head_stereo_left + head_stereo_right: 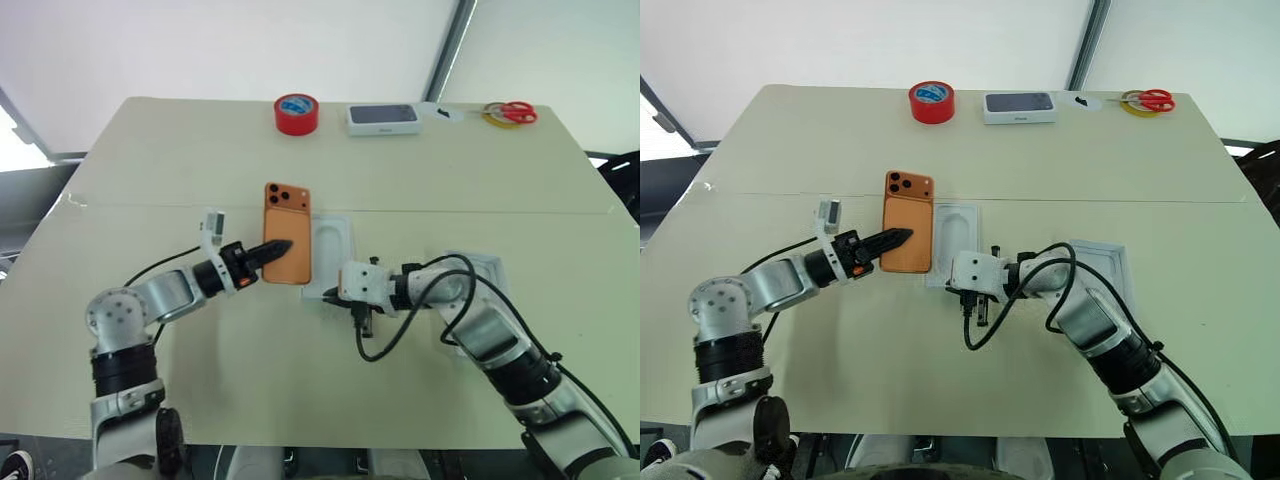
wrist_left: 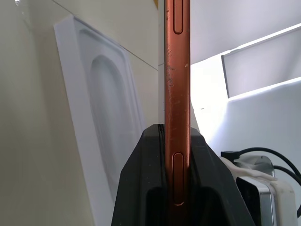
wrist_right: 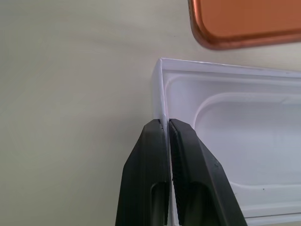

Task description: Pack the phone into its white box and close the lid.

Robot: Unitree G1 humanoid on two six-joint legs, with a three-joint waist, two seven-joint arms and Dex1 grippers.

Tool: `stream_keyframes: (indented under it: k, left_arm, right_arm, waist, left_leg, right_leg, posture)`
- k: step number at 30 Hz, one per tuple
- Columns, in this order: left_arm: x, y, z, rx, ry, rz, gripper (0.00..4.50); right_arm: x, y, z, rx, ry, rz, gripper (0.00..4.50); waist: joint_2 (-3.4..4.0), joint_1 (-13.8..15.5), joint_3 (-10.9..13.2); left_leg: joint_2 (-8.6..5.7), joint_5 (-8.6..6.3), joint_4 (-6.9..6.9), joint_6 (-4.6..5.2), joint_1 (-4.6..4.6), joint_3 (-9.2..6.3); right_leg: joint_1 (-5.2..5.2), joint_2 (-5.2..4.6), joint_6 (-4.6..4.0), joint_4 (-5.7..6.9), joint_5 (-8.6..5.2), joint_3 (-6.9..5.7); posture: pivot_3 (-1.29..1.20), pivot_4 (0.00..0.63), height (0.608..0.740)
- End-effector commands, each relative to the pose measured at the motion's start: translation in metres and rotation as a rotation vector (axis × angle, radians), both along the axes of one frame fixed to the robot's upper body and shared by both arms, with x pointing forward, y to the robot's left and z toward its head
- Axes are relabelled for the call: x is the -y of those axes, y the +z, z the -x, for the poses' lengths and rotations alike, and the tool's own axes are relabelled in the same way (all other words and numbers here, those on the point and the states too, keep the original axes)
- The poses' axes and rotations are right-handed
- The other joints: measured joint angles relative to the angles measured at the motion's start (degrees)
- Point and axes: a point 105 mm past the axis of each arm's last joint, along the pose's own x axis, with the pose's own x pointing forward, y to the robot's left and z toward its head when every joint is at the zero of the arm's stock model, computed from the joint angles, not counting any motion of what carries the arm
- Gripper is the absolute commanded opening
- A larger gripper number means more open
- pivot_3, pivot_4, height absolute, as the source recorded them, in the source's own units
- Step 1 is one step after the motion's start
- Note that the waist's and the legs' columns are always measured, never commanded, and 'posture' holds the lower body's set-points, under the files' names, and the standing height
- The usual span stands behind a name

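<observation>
Left tool, reaching level, clamps the phone edgewise.

on a pale table: orange phone, lenses at the far end, pinched at its near left edge by the left gripper. just right of it, white box, right gripper at its near edge. lid further right. red tape roll, dark-topped box, scissors along the far edge.

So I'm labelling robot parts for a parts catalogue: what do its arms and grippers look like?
Both arms are silver-grey metal segments with black joint bands. Each ends in a gripper of two tapered black fingers, left gripper, right gripper, behind a white wrist block. Black cables loop loosely along each forearm.
</observation>
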Motion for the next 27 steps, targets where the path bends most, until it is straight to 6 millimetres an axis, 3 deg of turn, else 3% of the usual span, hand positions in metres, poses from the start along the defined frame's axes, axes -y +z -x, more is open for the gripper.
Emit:
stream_keyframes:
  k: [1, 4, 8, 12, 15, 19, 24, 27]
  left_arm:
    - [0.004, 0.002, -0.002, 0.005, -0.011, 0.02, 0.0]
    - [0.008, -0.003, -0.003, -0.007, -0.014, 0.018, 0.0]
    - [0.02, -0.002, -0.005, 0.003, -0.041, 0.024, 0.0]
    - [0.033, -0.009, -0.009, -0.026, -0.054, 0.037, 0.0]
    - [0.038, -0.015, -0.012, -0.039, -0.044, 0.037, 0.0]
    - [0.043, -0.02, -0.013, -0.066, -0.045, 0.043, 0.0]
    - [0.047, -0.02, -0.018, -0.052, -0.047, -0.021, 2.33]
    - [0.048, -0.013, -0.017, -0.071, -0.082, -0.024, 2.33]
  right_arm:
    - [-0.007, 0.019, 0.001, 0.022, 0.003, -0.064, 1.62]
    - [-0.007, 0.038, 0.012, -0.002, 0.053, -0.14, 3.15]
    - [0.028, 0.054, 0.004, -0.011, 0.032, -0.143, 3.15]
    - [0.076, 0.047, -0.025, 0.054, -0.083, -0.021, 3.15]
    - [0.083, 0.046, -0.035, 0.091, -0.101, 0.003, 3.15]
    - [0.077, 0.046, -0.038, 0.098, -0.095, -0.025, 3.15]
    - [0.068, 0.044, -0.039, 0.113, -0.096, -0.045, 3.19]
    - [0.067, 0.043, -0.039, 0.116, -0.095, -0.049, 3.19]
  waist:
    - [0.0, 0.0, 0.0]
    - [-0.02, 0.0, 0.0]
    - [-0.08, 0.4, 0.1]
    - [-0.1, 0.5, 0.1]
    - [-0.1, 0.1, 0.1]
    - [-0.08, -0.1, 0.1]
    - [-0.09, 0.3, 0.1]
    - [-0.09, 0.2, 0.1]
  left_leg:
    - [0.0, 0.0, 0.0, 0.0, 0.0, 0.0]
    - [0.03, 0.0, 0.01, 0.0, 0.0, 0.0]
    - [0.01, -0.01, 0.07, 0.01, 0.0, -0.01]
    - [-0.01, -0.05, 0.15, 0.08, 0.03, -0.01]
    - [0.03, -0.05, 0.13, 0.08, 0.03, 0.01]
    - [0.12, -0.03, 0.09, 0.05, 0.02, 0.06]
    - [0.11, -0.02, 0.16, 0.03, 0.03, 0.03]
    - [0.11, -0.02, 0.19, 0.03, 0.04, 0.03]
  right_leg:
    - [0.0, 0.0, 0.0, 0.01, 0.0, 0.0]
    - [-0.02, 0.04, 0.0, 0.02, 0.0, 0.0]
    - [0.06, 0.02, 0.01, 0.01, 0.0, -0.04]
    - [0.16, 0.0, 0.02, -0.01, 0.0, -0.06]
    - [0.12, 0.03, 0.02, -0.01, 0.0, -0.06]
    - [0.06, 0.12, 0.02, -0.01, 0.0, -0.04]
    - [0.14, 0.12, 0.03, 0.0, 0.0, -0.05]
    - [0.16, 0.12, 0.03, 0.0, 0.0, -0.05]
  posture:
    - [0.0, 0.15, 0.73]
    - [0.0, 0.15, 0.73]
    - [0.0, 0.15, 0.73]
    - [0.0, 0.15, 0.73]
    - [0.0, 0.15, 0.73]
    - [0.0, 0.15, 0.73]
    - [0.0, 0.15, 0.73]
    - [0.0, 0.15, 0.73]
